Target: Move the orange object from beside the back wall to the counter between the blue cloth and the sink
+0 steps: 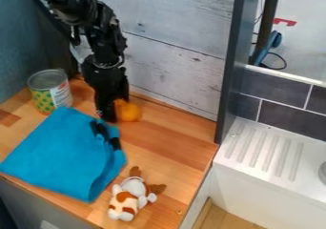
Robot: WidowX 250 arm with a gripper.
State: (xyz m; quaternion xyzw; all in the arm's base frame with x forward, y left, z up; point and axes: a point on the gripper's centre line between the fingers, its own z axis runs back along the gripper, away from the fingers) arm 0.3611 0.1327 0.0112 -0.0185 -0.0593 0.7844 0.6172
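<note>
The gripper hangs just beside an orange ball; whether it is wide, narrow or gripping cannot be told. Nearer the camera than it lie a blue cloth and, farther off, a plush toy.

The label on the can is too small to read.

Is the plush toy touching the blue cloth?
Apart. The camera view shows a narrow strip of bare wooden counter between the plush toy and the nearest edge of the blue cloth.
</note>
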